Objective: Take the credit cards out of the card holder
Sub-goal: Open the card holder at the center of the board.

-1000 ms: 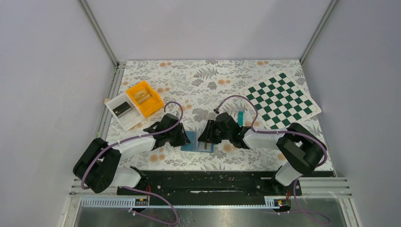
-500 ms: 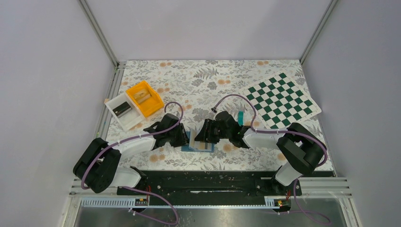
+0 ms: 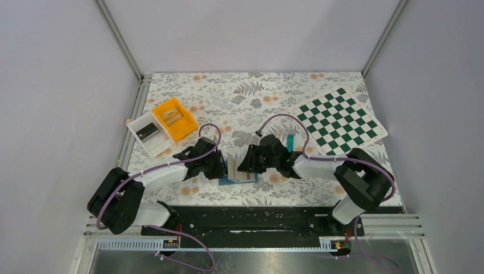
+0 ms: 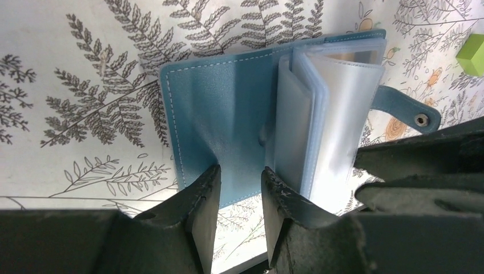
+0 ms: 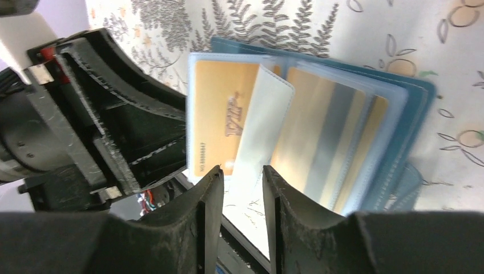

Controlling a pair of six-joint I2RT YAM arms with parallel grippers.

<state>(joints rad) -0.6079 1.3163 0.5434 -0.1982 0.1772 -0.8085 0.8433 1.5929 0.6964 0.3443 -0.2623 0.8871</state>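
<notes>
Pinching narrowly: left fingers point(image 4: 212, 200) on the card holder's point(image 4: 220, 120) blue cover, right fingers point(image 5: 212, 197) on a clear sleeve point(image 5: 254, 137) (gold card point(image 5: 220, 114) beside).

Card holder point(image 4: 222, 123), blue, open on fern-print cloth point(image 4: 85, 103) just beyond the left gripper point(image 4: 240, 197); clear sleeves point(image 4: 342, 114) standing up right of the fingers; snap tab point(image 4: 414, 114) (lime-green block point(image 4: 472, 54) beyond).

Both arms reach inward from their bases at the near edge, wrists low and facing each other mid-table. The left gripper point(image 4: 240, 205) and right gripper point(image 5: 242, 200) each hold their fingers a narrow gap apart.
</notes>
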